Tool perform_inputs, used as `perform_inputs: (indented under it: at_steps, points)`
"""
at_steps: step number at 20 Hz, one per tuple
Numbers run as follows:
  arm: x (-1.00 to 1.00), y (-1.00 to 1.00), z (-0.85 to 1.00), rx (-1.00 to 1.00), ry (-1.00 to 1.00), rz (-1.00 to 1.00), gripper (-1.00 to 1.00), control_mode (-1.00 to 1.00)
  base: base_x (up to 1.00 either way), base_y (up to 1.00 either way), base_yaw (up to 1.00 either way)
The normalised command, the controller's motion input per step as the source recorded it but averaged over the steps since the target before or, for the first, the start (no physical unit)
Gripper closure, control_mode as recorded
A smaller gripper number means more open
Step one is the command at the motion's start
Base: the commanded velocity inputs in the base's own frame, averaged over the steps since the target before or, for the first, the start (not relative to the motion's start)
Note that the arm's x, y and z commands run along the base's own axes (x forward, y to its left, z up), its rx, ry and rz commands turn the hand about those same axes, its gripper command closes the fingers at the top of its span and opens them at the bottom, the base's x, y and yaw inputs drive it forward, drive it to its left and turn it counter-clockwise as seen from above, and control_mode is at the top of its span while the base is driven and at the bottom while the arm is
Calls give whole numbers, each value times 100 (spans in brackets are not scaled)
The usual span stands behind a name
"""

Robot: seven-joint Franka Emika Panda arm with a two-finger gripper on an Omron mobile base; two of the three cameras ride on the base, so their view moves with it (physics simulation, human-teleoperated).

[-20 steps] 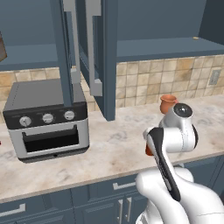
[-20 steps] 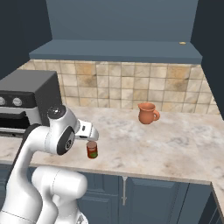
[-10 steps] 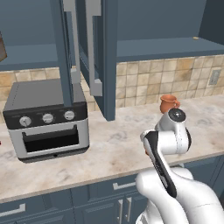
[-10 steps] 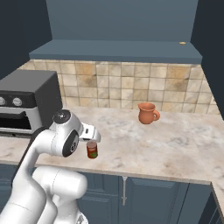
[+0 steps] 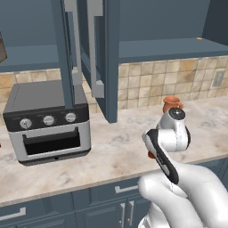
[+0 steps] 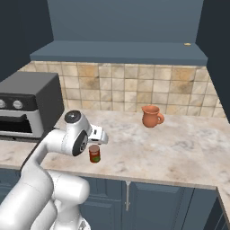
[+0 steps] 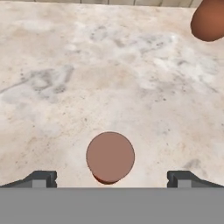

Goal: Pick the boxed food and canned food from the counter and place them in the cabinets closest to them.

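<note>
Hand view: looking straight down on the can (image 7: pixel 110 156) — seeing its round brownish top, so it is standing upright, long axis vertical, top facing the camera. The can is sitting on the counter (image 7: pixel 87 78), between the two finger tips (image 7: pixel 40 179) and a little ahead of them, touching neither. The gripper (image 7: pixel 111 179) is standing wide open, holding nothing. The mug (image 7: pixel 209 19) is showing at the top right corner, well apart from the can.

Right base view: the can (image 6: pixel 94 153) is standing near the counter's (image 6: pixel 179 157) front edge, just below the white hand, red-orange with a greenish band. The mug (image 6: pixel 151 116) is sitting further back toward the tiled wall, handle pointing right. The toaster oven (image 6: pixel 27 105) is sitting at the left.

Left base view: the arm is covering most of the can — only a red sliver (image 5: pixel 151 155) is showing beside the wrist. Cabinet doors (image 5: pixel 100 53) are hanging open above the oven (image 5: pixel 46 122); the mug (image 5: pixel 171 103) is peeking over the hand.
</note>
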Motion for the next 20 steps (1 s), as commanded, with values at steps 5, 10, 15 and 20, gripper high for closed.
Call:
perform_inputs:
  at_steps: [5,10,15,20]
  points:
    - [5,-1,-15,0,0,1,-100,-100,0,0,0]
    - [0,0,0,0,0,0,-100,-100,0,0,0]
    - [-1,0,-1,0,0,0,-100,-100,0,0,0]
    - [-3,0,-15,0,0,0,-100,-100,0,0,0]
